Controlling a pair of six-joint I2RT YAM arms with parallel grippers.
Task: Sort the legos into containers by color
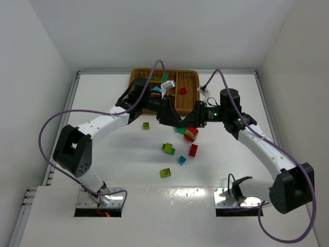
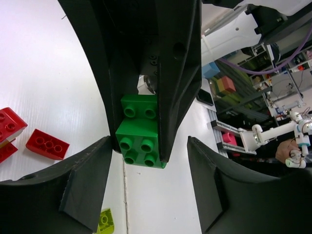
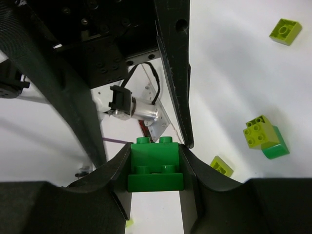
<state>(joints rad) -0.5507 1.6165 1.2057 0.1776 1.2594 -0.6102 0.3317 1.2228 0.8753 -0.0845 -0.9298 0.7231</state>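
Observation:
My right gripper (image 3: 156,195) is shut on a green stack of two legos (image 3: 156,168), held above the table. The left wrist view shows the same green stack (image 2: 139,131) pinched between the right gripper's black fingers (image 2: 180,73). My left gripper (image 2: 148,195) is open, its jaws wide apart just short of the stack and not touching it. In the top view the left gripper (image 1: 175,121) and the right gripper (image 1: 186,123) meet tip to tip at mid-table. The wooden tray (image 1: 191,77) stands behind them, with a red lego (image 1: 183,91) and a cyan one (image 1: 166,85) in its compartments.
Loose on the table in front of the grippers are a red-and-yellow clump (image 1: 191,134), a red brick (image 1: 193,150), a cyan brick (image 1: 182,160), a yellow-green and green clump (image 1: 167,148) and yellow-green bricks (image 1: 146,125) (image 1: 165,173). White walls enclose the table.

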